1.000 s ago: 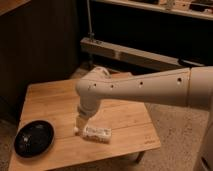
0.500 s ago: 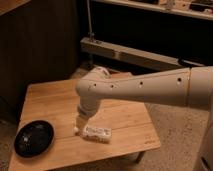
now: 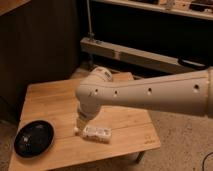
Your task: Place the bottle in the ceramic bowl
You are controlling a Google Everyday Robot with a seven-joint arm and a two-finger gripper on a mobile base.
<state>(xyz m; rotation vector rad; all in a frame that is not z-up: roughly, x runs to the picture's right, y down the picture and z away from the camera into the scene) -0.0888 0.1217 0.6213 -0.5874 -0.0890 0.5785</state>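
The bottle (image 3: 98, 133) lies on its side on the wooden table (image 3: 55, 100), right of the middle and near the front edge. It is small, clear and pale. My gripper (image 3: 80, 126) hangs from the thick white arm (image 3: 150, 95) and is held well above the table, near the bottle's left end. It stands open, mostly hidden under the wrist. The ceramic bowl (image 3: 34, 138), black and shallow, sits at the table's front left corner with nothing in it, about a bowl's width left of the gripper.
The table's right edge (image 3: 150, 135) drops to a speckled floor. Behind the table runs a low metal rail (image 3: 135, 57) before a dark wall. A dark cable (image 3: 195, 64) lies at the right.
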